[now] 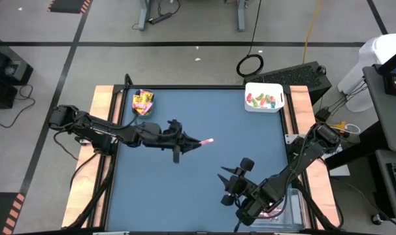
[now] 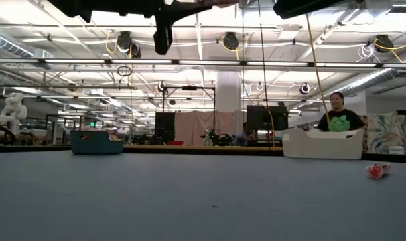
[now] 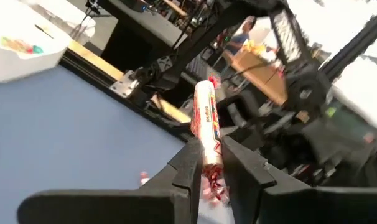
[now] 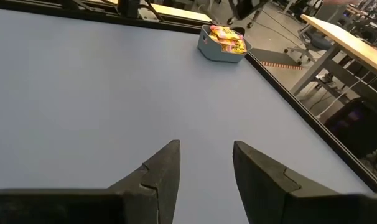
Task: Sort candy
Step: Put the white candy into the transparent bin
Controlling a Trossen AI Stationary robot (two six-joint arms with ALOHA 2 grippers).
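The left gripper (image 1: 197,143), above the table (image 1: 204,189) centre, is clenched on a pink-white candy stick (image 3: 206,124). The right gripper (image 1: 229,175), at 5 o'clock, has its jaws released and empty. More than one red wrapped candy (image 2: 378,170) lies on the table.

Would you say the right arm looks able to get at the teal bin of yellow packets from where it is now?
Probably not easily. The right gripper hangs open at the near right, while the teal bin sits at the far left corner, and the left gripper, holding a candy stick, lies across that line.
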